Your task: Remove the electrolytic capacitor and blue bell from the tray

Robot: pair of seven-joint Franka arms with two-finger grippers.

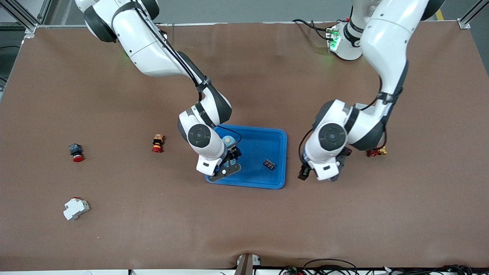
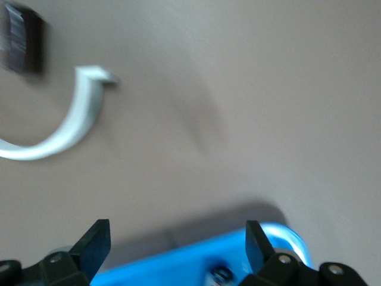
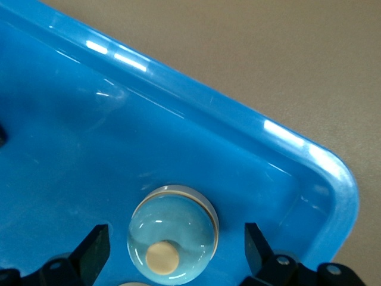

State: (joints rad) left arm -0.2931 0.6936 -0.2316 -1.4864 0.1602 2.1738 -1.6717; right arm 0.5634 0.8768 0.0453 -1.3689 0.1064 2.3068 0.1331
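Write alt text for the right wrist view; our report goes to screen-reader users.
The right gripper, fingers open, hangs inside a blue tray with a round domed bell lying between its fingertips, not gripped. Brown table shows past the tray's rim.

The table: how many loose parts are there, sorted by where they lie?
In the blue tray: 3, two domed bells and a small black part.
On the brown mat: at least 5, red button, orange-red part, white block, red-yellow part, curved white part.
Total: at least 8.
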